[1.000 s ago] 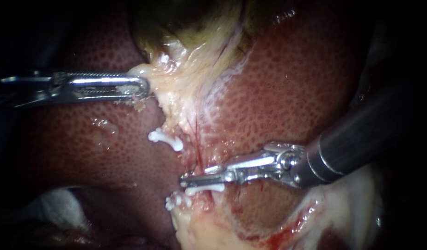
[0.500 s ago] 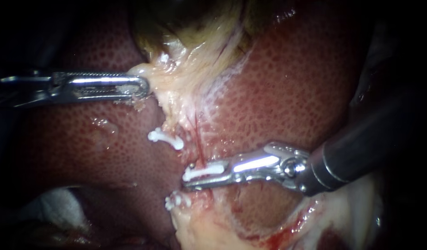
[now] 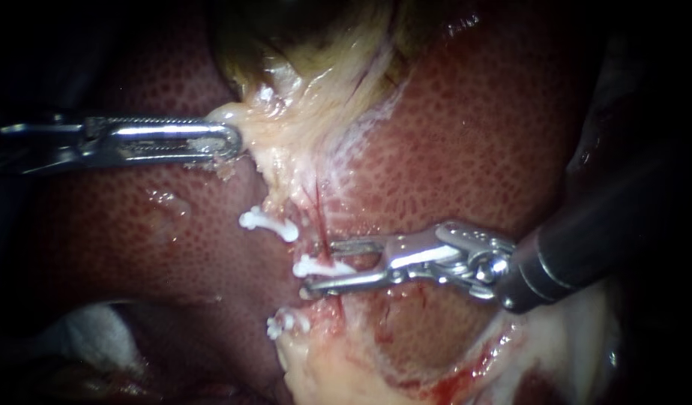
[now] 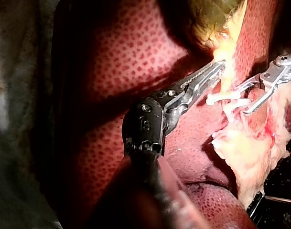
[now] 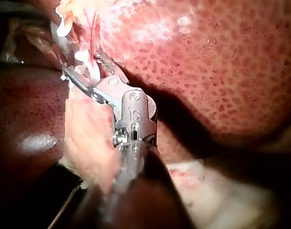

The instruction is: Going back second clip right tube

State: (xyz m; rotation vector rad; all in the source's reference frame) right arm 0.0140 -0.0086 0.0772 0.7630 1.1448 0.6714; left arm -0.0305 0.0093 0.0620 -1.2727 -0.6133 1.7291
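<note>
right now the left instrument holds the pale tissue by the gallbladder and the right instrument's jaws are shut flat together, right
Not quite. The right instrument has its jaws open, with a gap between them and a white clip lying in that gap, as the endoscope view shows. The left instrument does hold the pale tissue by the gallbladder.
</note>
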